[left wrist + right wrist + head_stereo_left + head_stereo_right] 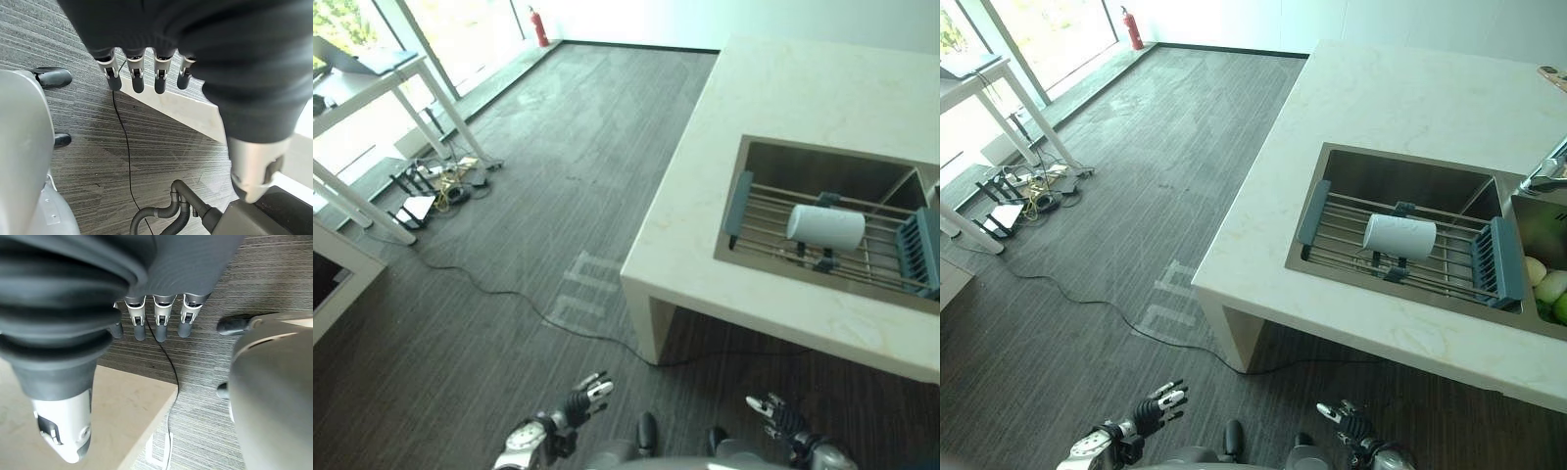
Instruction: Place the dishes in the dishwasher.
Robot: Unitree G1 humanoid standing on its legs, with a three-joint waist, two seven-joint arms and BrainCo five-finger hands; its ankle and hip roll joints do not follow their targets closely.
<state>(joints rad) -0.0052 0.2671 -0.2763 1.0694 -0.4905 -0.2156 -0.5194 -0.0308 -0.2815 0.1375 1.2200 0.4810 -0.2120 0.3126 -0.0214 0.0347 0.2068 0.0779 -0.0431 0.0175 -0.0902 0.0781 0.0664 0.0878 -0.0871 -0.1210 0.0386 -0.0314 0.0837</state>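
White cylindrical cup [1398, 236] lying on its side on a wire rack [1351, 227] with grey-blue plastic ends, spanning a steel sink [1400, 176] sunk into a pale marbled counter [1400, 98]. Fruit [1547, 289] cut off at the frame edge. Left hand [578, 403] and right hand [781, 415] low above dark ribbed flooring [538, 196], fingers straight and relaxed, holding nothing. Small red fire extinguisher [539, 27] far back.

Glossy white cup [1398, 236], metal rack [1430, 264]
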